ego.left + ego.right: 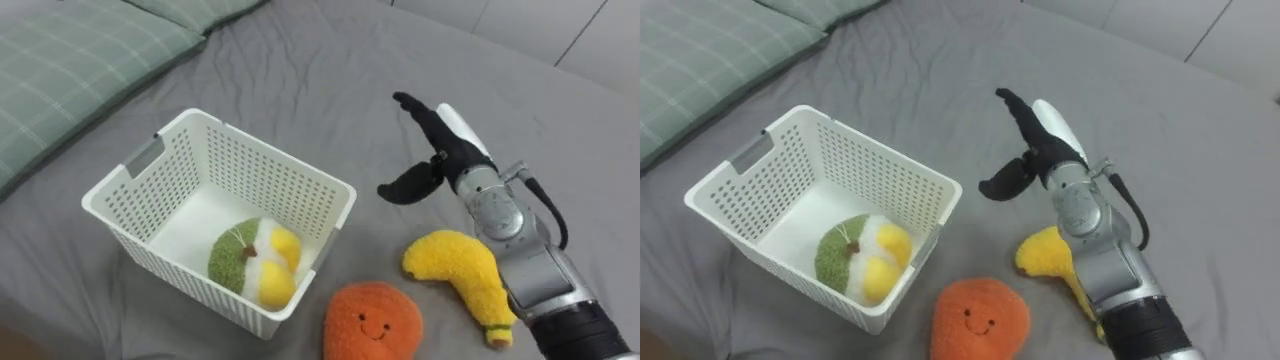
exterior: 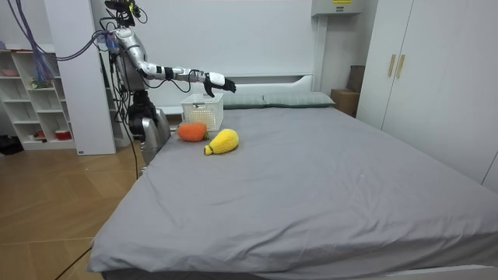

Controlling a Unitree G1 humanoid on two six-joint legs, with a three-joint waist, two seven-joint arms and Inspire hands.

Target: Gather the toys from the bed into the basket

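Observation:
A white plastic basket (image 1: 131, 173) stands on the grey bed, and a green, white and yellow plush toy (image 1: 254, 262) lies inside it. An orange plush with a smiling face (image 1: 372, 322) rests on the sheet just in front of the basket's right corner. Right of the orange one lies a yellow banana-shaped plush (image 1: 461, 272). My right hand (image 1: 436, 152) hovers open above the sheet beyond the banana and to the right of the basket, with fingers stretched forward and thumb spread, holding nothing. In the room view the basket (image 2: 202, 113), orange plush (image 2: 191, 131) and banana plush (image 2: 222, 141) lie near the bed's corner where I stand.
Green checked pillows (image 1: 70, 60) lie at the far left of the bed. The grey sheet (image 2: 311, 179) spreads wide past the toys. White wardrobes (image 2: 420, 78) stand at the room view's right and shelves (image 2: 31, 97) at its left.

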